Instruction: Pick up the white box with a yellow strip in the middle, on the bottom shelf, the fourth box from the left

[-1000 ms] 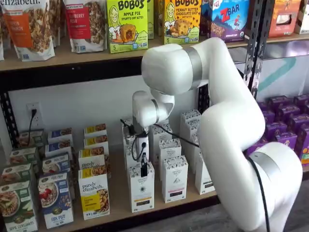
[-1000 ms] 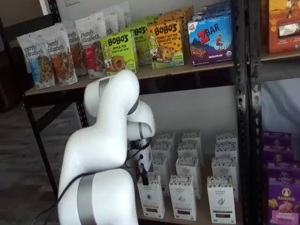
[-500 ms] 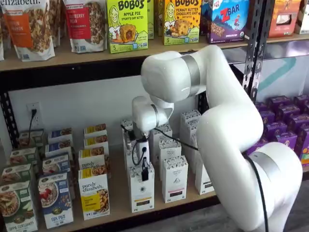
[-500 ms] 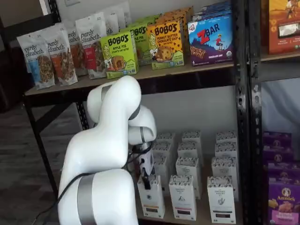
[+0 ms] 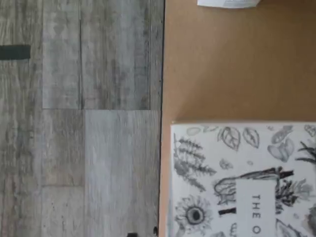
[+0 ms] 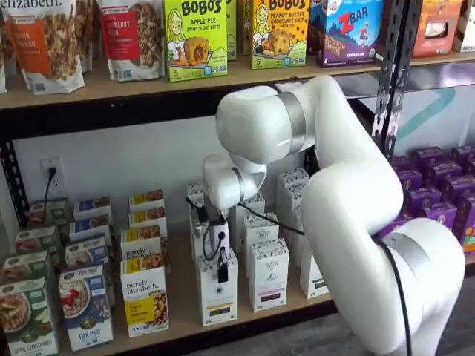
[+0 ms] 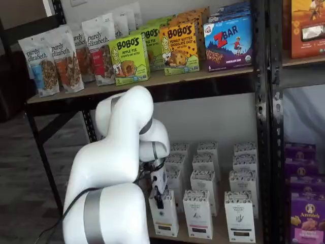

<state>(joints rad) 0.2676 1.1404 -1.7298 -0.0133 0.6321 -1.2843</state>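
The white box [image 6: 218, 300] stands at the front of its row on the bottom shelf [image 6: 180, 295]; it also shows in the other shelf view [image 7: 165, 221]. My gripper [image 6: 222, 272] hangs just over its top, and one black finger overlaps the box's upper front face. In both shelf views only that one finger [image 7: 159, 198] shows, so no gap can be judged. The wrist view looks straight down on the white box's dark-speckled leaf-patterned top [image 5: 242, 180], which sits near the front edge of the wooden board [image 5: 232, 69].
A same-shaped carton with a pink band [image 6: 268, 275] stands close on the right. A purely elizabeth box with a yellow panel [image 6: 145, 298] stands on the left. More white cartons [image 6: 202, 222] queue behind. Grey plank floor [image 5: 79, 118] lies past the shelf edge.
The arm has sunk a little and the gripper has come down, from above the white box to level with its top.
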